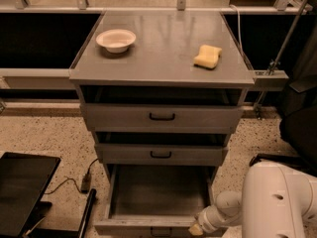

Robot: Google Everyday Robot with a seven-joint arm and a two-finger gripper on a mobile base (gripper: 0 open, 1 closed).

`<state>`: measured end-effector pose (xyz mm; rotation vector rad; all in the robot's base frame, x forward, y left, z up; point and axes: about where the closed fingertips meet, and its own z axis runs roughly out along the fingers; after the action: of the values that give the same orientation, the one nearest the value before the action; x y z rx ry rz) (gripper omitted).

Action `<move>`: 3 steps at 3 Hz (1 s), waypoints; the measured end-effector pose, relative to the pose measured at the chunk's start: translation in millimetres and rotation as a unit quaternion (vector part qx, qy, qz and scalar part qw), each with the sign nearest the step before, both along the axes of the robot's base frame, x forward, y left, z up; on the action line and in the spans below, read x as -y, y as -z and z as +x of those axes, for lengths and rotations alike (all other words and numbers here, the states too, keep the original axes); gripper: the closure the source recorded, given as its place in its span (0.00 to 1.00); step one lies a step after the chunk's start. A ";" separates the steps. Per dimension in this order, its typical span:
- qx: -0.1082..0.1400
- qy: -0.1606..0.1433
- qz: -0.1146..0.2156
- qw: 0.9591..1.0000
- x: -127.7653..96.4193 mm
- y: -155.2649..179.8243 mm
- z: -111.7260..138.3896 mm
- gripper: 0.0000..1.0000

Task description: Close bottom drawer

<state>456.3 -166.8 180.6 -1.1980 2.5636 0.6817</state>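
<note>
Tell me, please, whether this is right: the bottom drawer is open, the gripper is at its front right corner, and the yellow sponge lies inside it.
The camera view shows the sponge on the cabinet top, not inside; the bottom drawer is open and bare, with the gripper at its front right corner.
</note>
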 end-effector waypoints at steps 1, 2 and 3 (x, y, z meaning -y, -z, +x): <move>0.000 0.000 0.000 1.000 0.0 0.0 0.0 0.81; 0.000 0.000 0.000 1.000 0.0 0.0 0.0 0.58; 0.000 0.000 0.000 1.000 -0.1 0.0 -0.1 0.35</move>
<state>456.3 -166.8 180.6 -1.1981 2.5637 0.6819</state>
